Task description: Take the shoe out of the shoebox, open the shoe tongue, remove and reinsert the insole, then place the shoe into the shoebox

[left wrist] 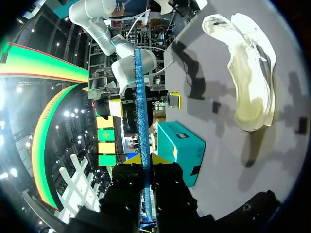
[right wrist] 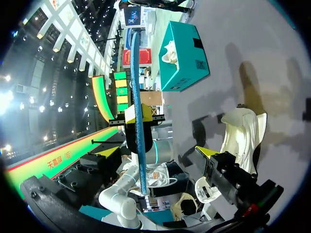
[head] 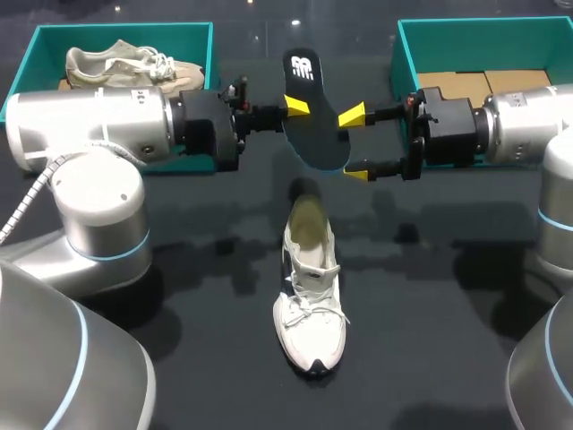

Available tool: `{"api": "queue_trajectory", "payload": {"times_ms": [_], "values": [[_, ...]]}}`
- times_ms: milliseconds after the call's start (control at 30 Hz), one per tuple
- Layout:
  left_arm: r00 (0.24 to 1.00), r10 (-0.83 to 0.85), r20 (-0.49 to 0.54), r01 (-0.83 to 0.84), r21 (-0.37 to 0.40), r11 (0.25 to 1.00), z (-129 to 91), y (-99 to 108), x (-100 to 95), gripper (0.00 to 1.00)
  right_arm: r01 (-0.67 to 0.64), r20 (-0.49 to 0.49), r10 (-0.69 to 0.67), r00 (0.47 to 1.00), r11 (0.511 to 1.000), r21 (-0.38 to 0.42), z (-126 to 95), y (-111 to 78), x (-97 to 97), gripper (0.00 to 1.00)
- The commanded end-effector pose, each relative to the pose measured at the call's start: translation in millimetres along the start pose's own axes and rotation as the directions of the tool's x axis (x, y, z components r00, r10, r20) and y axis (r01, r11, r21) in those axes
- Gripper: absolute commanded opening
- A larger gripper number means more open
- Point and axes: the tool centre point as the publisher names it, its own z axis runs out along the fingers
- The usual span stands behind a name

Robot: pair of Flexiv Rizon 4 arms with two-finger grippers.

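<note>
The left gripper is clamped on the black insole, holding it flat above the dark table, between the two teal shoeboxes. The right gripper sits just right of the insole, its fingers spread wide and not gripping it. The white shoe lies on the table nearer, toe pointing near, tongue open.

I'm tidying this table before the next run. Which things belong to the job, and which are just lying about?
Job: insole, held in the left gripper; white shoe; right box, probably its shoebox.

Lying about: left box; beige shoe inside it.
</note>
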Motion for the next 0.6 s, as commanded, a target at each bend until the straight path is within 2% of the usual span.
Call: {"api": "queue_trajectory", "payload": {"times_ms": [33,367,400,433,467,600], "values": [[1.000,0.009,-0.003,-0.009,-0.004,1.000,8.6,-2.1,5.7,0.00,0.006,0.003,-0.006,1.000,1.000,0.021,6.1,5.6,1.2,1.00],[1.000,0.017,0.019,-0.018,0.036,0.999,20.4,-6.3,11.3,0.00,0.049,-0.007,-0.048,0.999,0.998,0.047,10.4,8.4,3.8,1.00],[1.000,0.017,0.019,-0.017,0.036,0.999,21.5,-6.9,11.7,0.00,0.051,-0.006,-0.050,0.999,0.998,0.049,10.9,8.6,3.9,0.86],[1.000,0.018,0.019,-0.019,0.036,0.999,23.4,-7.9,12.4,0.00,0.053,-0.003,-0.053,0.999,0.997,0.051,11.9,8.8,3.7,0.57],[1.000,0.017,0.020,-0.018,0.036,0.999,24.4,-8.2,12.5,0.00,0.055,-0.005,-0.055,0.998,0.997,0.056,12.4,9.0,3.4,0.50],[1.000,0.013,0.017,-0.014,0.041,0.999,27.0,-9.0,12.6,0.00,0.060,-0.009,-0.059,0.998,0.996,0.064,14.9,9.1,1.5,0.47]]}}
